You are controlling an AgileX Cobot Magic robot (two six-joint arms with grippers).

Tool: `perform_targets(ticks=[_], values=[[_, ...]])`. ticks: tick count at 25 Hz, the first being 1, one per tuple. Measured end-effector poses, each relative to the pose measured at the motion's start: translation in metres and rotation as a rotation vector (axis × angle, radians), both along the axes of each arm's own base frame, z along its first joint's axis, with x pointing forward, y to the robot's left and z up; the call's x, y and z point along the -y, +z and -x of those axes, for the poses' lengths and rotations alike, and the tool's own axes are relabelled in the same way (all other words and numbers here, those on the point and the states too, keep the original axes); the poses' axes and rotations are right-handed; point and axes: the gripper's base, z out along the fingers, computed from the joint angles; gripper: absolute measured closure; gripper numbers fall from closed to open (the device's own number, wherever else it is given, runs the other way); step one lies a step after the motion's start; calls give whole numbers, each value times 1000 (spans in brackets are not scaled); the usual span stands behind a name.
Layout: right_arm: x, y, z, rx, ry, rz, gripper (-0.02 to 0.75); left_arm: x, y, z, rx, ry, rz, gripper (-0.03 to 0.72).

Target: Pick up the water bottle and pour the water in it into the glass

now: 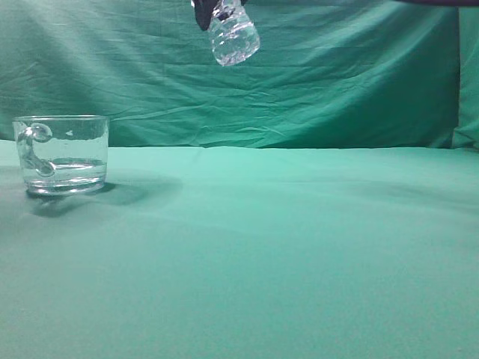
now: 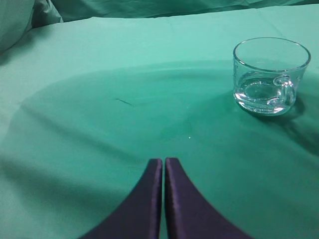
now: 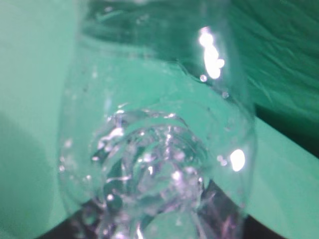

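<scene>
Exterior view crops water bottle overhead, right claw unreadable, left claw pressed together.

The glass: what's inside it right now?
The glass holds a shallow layer of water at the bottom; nothing else shows inside. The handle partly hides the near side.

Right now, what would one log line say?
right pincer: holds water bottle aloft | glass: on table, some water inside | left pincer: shut, empty
</scene>
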Motion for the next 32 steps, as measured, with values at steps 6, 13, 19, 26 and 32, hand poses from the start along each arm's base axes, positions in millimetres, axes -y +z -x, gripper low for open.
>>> perform_targets(ticks=[6,13,19,26,32], values=[[34,17,39,-146,49,-69,480,0,0,0,0,0,0,688],[115,15,73,-49,10,-227,480,0,0,0,0,0,0,688],[174,-14,95,75,-57,-380,480,0,0,0,0,0,0,688],[216,-66,102,62,-195,-488,480,0,0,0,0,0,0,688],[212,-102,88,18,-171,-489,480,0,0,0,0,0,0,688]])
